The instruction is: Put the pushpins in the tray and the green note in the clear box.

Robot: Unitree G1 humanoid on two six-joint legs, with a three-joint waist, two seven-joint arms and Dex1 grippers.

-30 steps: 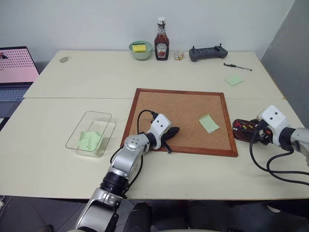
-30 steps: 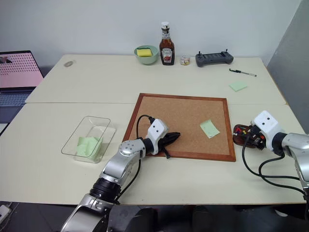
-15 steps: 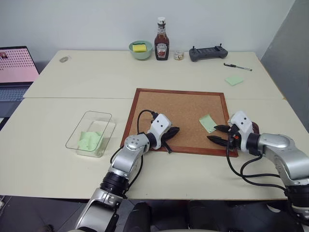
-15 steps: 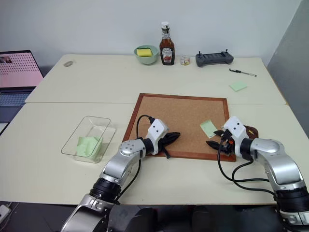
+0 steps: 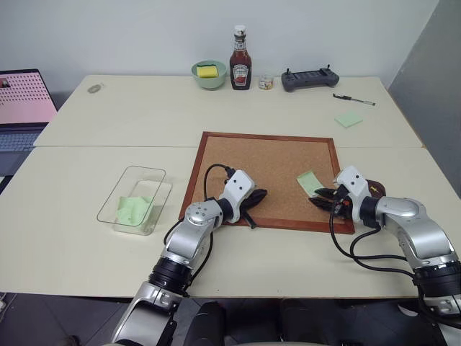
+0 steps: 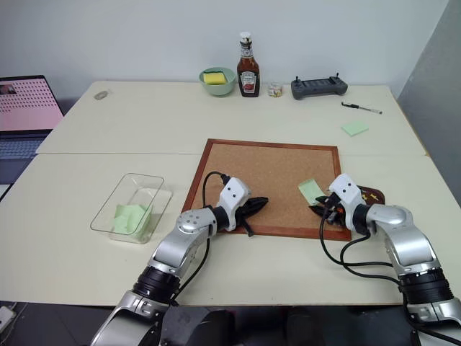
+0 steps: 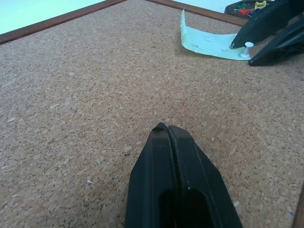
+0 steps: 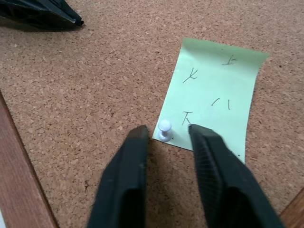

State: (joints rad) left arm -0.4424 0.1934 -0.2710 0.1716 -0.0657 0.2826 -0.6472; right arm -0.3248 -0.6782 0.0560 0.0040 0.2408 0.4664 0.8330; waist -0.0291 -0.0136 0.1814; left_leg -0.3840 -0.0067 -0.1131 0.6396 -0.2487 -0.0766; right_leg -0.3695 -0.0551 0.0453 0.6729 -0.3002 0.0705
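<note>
- Head views: the right gripper (image 6: 322, 210) sits at the near corner of the green note (image 5: 310, 183) on the cork board (image 5: 266, 169), with the dark oval tray (image 6: 375, 195) just behind it. The clear box (image 5: 137, 198), thin-walled plastic, lies well apart to the left.
- Left wrist view: the left gripper (image 7: 167, 135) has its fingers pressed together over grainy cork.
- Right wrist view: the fingers stand narrowly apart around a white pushpin (image 8: 165, 128) at the paper's corner, not yet pinching. Best to close squarely on the small round head and pull straight out, so the thin slip does not tear.
</note>
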